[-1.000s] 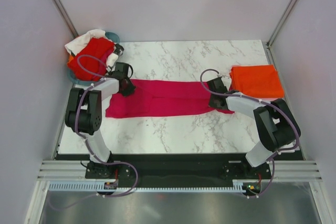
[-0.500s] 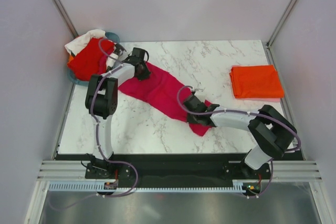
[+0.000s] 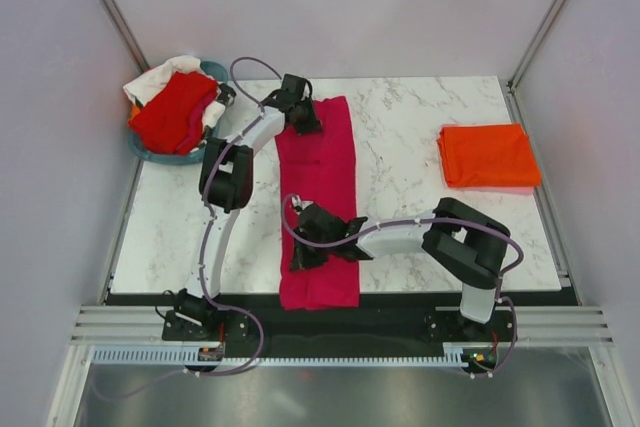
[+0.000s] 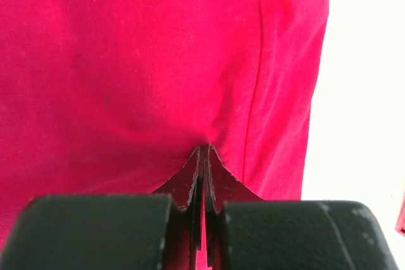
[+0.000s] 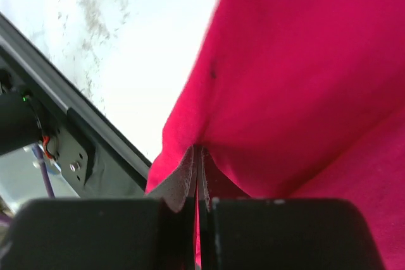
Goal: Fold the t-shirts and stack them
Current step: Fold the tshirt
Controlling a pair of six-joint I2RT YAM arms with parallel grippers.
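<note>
Your left end effector point(image 3: 303, 123) is pinched tight on the far end of the pink tee point(image 3: 325, 172), and your right end effector point(image 3: 310, 250) is clamped on its near end. The tee lies stretched between them on the worktop point(image 3: 420, 117). The orange tee point(image 3: 488, 155) sits folded, well right of both.

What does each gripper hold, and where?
The magenta t-shirt: left gripper pinches the middle of its width near the far end, right gripper its left edge near the front end.

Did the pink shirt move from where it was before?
Yes. The pink shirt swung round: it lay sideways across the table, now it runs from far edge to near edge.
</note>
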